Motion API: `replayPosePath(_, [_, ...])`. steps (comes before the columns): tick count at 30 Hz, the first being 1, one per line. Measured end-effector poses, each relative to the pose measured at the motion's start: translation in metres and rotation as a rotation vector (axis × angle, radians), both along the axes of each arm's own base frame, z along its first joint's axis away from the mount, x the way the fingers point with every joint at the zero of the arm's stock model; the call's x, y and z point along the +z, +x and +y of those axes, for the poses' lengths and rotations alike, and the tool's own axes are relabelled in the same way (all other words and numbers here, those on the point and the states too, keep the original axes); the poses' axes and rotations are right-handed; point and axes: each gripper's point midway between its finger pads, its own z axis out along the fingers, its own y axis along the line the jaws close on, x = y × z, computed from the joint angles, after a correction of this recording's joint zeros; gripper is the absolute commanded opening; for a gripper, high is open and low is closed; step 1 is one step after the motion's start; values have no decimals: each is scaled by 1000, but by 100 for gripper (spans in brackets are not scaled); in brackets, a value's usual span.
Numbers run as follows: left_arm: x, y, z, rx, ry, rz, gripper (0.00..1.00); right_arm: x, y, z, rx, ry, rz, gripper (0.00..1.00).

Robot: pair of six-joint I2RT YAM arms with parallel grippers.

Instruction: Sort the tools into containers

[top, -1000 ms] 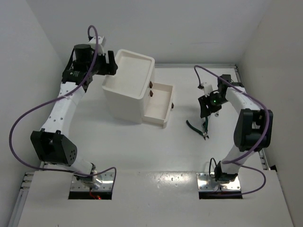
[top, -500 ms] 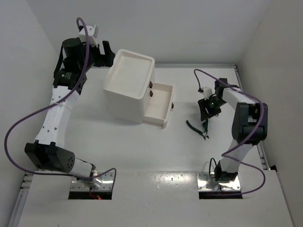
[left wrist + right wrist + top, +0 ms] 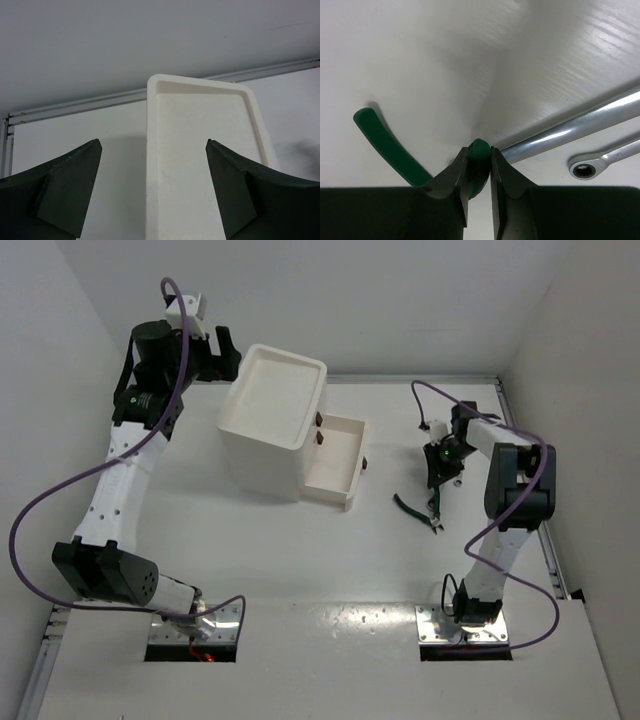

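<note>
Right pincer (image 3: 479,156): clamped on one handle tip of the green-handled pliers (image 3: 390,145). The other handle curves off left, flat on the bench (image 3: 420,60).
Left pincer (image 3: 154,145): jaws spread wide with nothing between them. You're sighting the top tray (image 3: 156,85) through the gap.
Wrenches: long silver wrench (image 3: 580,125) just beside the gripped handle, small ring-end wrench (image 3: 600,162) next to it.
Containers: white drawer unit (image 3: 255,455), well apart from the pliers, with one drawer (image 3: 335,465) pulled out toward them.
Room: white bench, white walls (image 3: 320,300), metal rail (image 3: 75,107) along the far edge.
Right arm (image 3: 515,490): elbow high, wrist pointing down at the bench.
Left arm (image 3: 125,470): stretched to the back-left corner, pincer level, just beside the unit.
Hidden: the pliers' head is out of the wrist view, and both wrenches run off frame. From the top view you can make out the pliers' head.
</note>
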Motion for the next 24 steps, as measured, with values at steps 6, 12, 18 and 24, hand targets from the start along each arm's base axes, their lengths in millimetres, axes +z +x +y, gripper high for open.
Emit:
replayPosePath(6, [-10,1,2,10,4,22,92,13,7,-1,-59,19,-4,0])
replayPosePath(12, [-23,2,7,44,7,50,98,73,43,15,-253,30,-85,0])
replayPosePath(18, [-44,5,21,141,1,96,98,140,76,60,-449,101,-205,0])
replayPosePath(24, [-62,2,12,151,18,138,95,153,78,101,-582,160,-155,0])
